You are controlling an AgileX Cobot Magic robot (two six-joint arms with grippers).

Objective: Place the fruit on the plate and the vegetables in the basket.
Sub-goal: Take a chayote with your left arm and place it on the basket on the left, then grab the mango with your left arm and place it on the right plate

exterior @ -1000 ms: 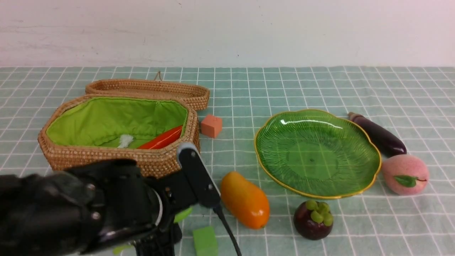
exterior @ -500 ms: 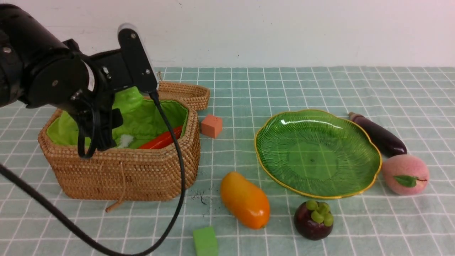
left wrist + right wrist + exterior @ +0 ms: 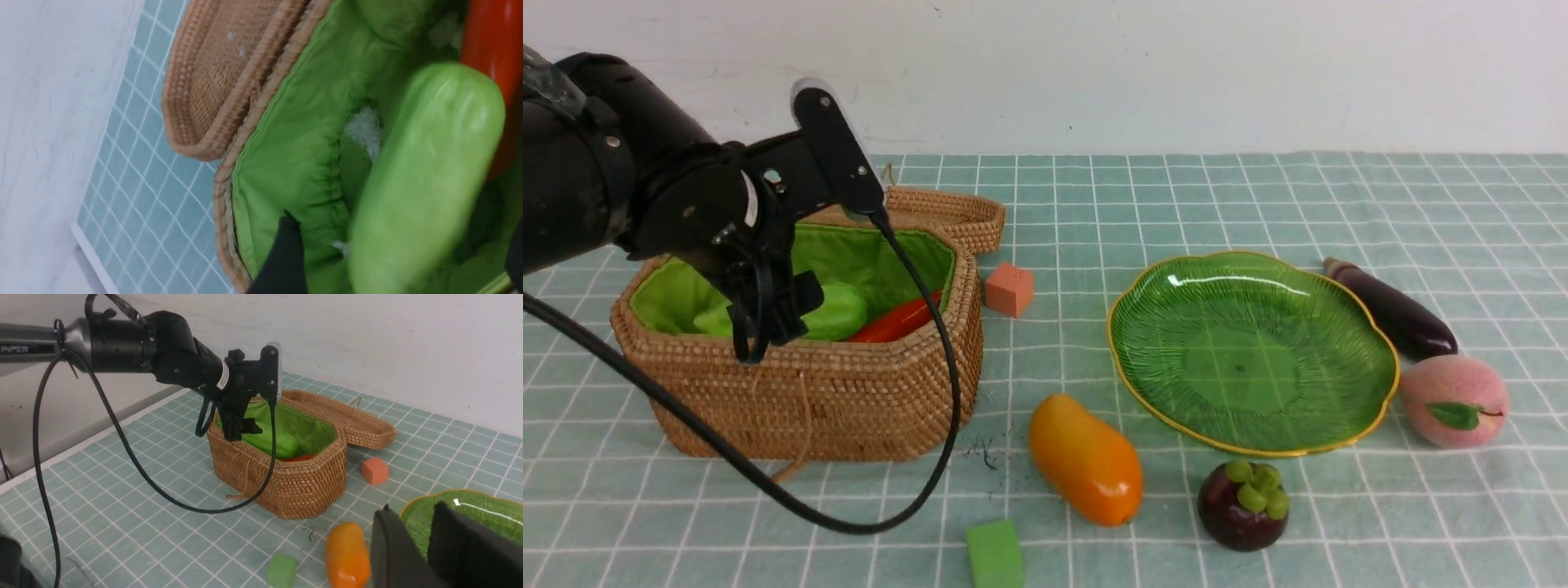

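Left tool [image 3: 778, 317] astride cucumber [image 3: 840, 311] in basket [image 3: 833, 400]

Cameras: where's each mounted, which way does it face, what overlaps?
Front view: between the arms on the robot's side, facing forward across the table to the wall; left arm shows over the basket.
Left wrist view: on the left wrist, looking down into the basket at the cucumber and pepper; left gripper straddles the cucumber.
Right wrist view: on the right wrist, looking past the mango to the basket and left arm; right gripper shows.
Shared: all three show basket and cucumber.
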